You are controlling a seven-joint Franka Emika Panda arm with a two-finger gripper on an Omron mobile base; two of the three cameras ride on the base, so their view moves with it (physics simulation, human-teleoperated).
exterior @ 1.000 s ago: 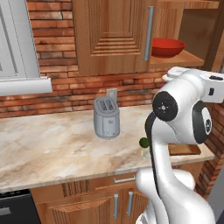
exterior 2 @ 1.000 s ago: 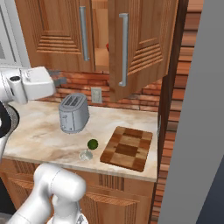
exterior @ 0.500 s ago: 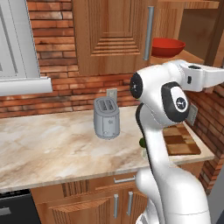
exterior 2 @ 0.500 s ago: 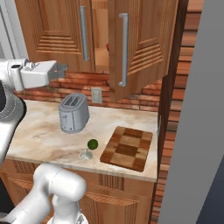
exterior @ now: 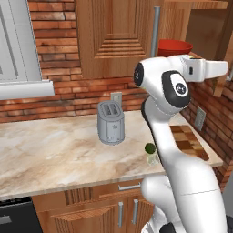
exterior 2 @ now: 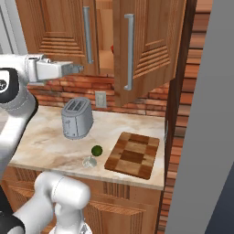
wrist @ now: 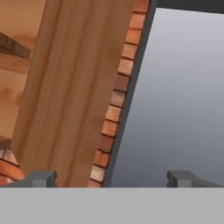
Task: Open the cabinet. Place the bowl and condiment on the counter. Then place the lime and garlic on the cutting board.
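Observation:
The brown wall cabinet (exterior: 113, 41) has its right door (exterior 2: 148, 50) swung open and its left door shut. Inside on the shelf sits the red bowl (exterior: 175, 47), of which a red sliver (exterior 2: 112, 47) shows through the gap. My gripper (exterior: 224, 68) is raised to shelf height, just below and right of the bowl, and its jaws stand open and empty (wrist: 111, 179). The lime (exterior 2: 96, 151) and the pale garlic (exterior 2: 89, 161) lie together on the counter (exterior: 50, 154) near its front edge. To their right is the cutting board (exterior 2: 133, 154). The condiment is hidden.
A grey toaster (exterior: 110, 123) stands on the counter by the brick wall, left of the lime. A pale grey-white unit (exterior: 18, 45) hangs at the left. A grey wall (exterior 2: 210, 114) closes off the right side beyond the cutting board.
The hand has risen and swung toward the open cabinet, and the elbow has turned with it. The jaws stayed open. Nothing on the counter moved.

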